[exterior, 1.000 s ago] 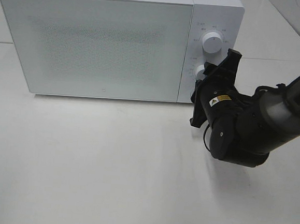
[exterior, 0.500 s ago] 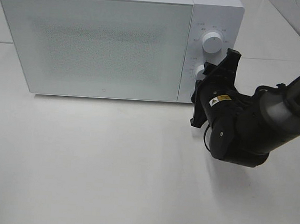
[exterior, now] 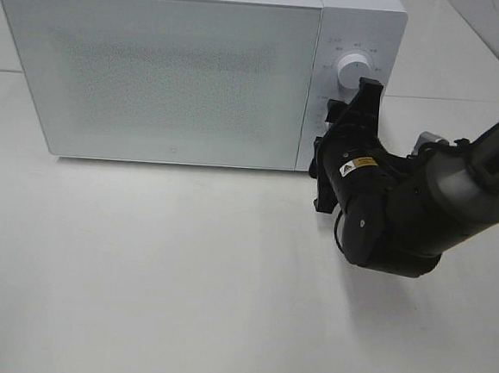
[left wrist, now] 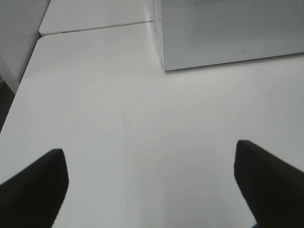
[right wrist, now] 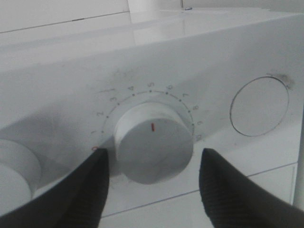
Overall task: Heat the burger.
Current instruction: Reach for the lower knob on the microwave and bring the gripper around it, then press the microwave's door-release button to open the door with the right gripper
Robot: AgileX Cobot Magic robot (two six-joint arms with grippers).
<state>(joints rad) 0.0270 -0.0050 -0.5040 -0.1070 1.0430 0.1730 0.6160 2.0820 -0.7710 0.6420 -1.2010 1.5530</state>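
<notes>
- My right tool (right wrist: 153,159) is at the microwave (exterior: 172,77) control panel. Its jaws stand on either side of the lower timer knob (right wrist: 153,140), released, with a sliver of gap showing on at least one side.
- My left tool (left wrist: 148,154) hangs spread wide above bare bench (exterior: 139,273), grasping nothing.
- I can't see the burger in any view. The door (exterior: 155,67) is shut and frosted, so my guess is the burger sits inside.
- I judge the step in hand to be setting the timer. The knob's red line points near the middle of its printed scale.
- To do it well, I'd centre the knob between the pads (right wrist: 85,190) and clench evenly.
- I'd then twist about the knob's own axis without leaning in, so the oven doesn't slide.
- I'd keep clear of the upper knob (exterior: 352,67), then let go and back straight off.
</notes>
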